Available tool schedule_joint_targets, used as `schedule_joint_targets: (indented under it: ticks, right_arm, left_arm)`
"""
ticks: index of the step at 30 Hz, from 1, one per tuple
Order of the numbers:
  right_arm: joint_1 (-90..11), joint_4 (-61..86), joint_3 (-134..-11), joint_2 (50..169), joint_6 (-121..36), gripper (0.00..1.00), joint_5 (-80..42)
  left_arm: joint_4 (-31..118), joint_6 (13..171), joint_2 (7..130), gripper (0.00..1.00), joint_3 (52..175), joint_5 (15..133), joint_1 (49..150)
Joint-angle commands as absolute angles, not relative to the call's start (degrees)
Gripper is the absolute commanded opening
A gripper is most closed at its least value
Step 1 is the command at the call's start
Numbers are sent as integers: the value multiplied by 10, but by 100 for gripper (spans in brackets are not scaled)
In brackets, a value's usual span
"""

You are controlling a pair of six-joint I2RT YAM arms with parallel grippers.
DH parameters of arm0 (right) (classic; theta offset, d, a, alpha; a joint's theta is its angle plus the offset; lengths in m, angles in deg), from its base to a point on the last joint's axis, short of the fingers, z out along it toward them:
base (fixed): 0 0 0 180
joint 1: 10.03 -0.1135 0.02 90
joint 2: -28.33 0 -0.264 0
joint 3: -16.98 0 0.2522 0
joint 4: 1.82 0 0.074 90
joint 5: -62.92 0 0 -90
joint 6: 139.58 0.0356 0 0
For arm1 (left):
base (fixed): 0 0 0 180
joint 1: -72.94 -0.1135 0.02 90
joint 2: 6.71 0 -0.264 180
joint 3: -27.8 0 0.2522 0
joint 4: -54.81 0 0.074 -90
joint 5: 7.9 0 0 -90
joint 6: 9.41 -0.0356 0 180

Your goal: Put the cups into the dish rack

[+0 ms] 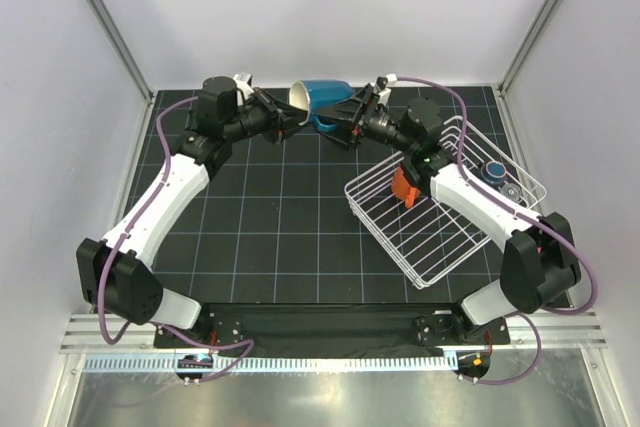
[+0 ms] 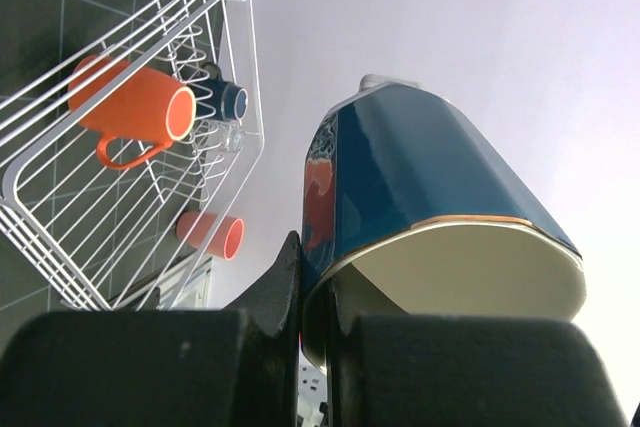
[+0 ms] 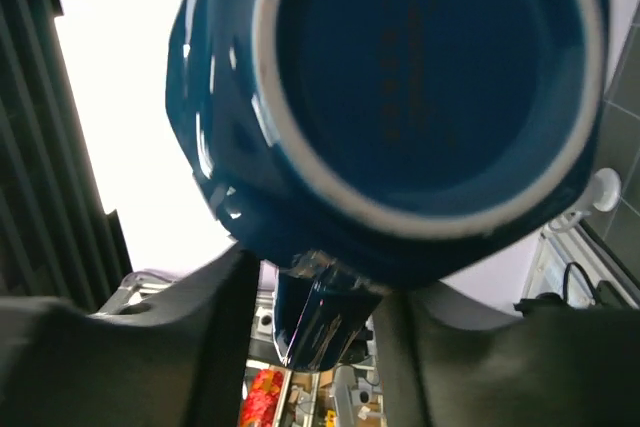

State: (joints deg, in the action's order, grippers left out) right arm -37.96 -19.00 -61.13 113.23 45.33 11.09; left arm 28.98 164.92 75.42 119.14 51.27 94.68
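Note:
A blue mug with a cream inside [image 1: 322, 97] hangs on its side in the air at the back middle. My left gripper [image 1: 287, 119] is shut on its rim; the left wrist view shows one finger outside and one inside the wall of the mug [image 2: 430, 177], at the gripper [image 2: 320, 292]. My right gripper [image 1: 346, 123] is at the mug's other end. In the right wrist view the mug's base [image 3: 430, 77] fills the frame, and the handle [image 3: 322, 312] sits between the open fingers of the gripper [image 3: 315, 322] with a gap. The white wire dish rack [image 1: 440, 265] stands at the right.
In the rack lie an orange mug [image 1: 404, 187] [image 2: 130, 102], a navy cup [image 1: 494, 171] [image 2: 228, 99] and a clear glass [image 1: 511, 188]. A salmon-pink cup [image 2: 210, 234] stands upright beyond the rack. My right arm reaches over the rack.

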Motion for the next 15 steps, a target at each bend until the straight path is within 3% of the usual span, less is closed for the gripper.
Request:
schedule_joint_targets:
  ticks: [1,4,5,14,15]
  right_arm:
    - [-389,-252,-601,1130,493,43,72]
    - [-389,-251,-585,1124,488,20,56]
    - [-389,-245,-580,1120,486,7,54]
    - [-389,-249,-581,1119,460,4,53]
    - [-389,-244,-583,1117,446,4,54]
  left_arm:
    - [376,1663,744,0,1200,484,959]
    - [381,1664,744,0,1196,484,963]
    - [381,1665,745,0,1194,483,965]
    - [395,1668,737,1,1154,469,967]
    - [396,1668,737,5,1151,463,966]
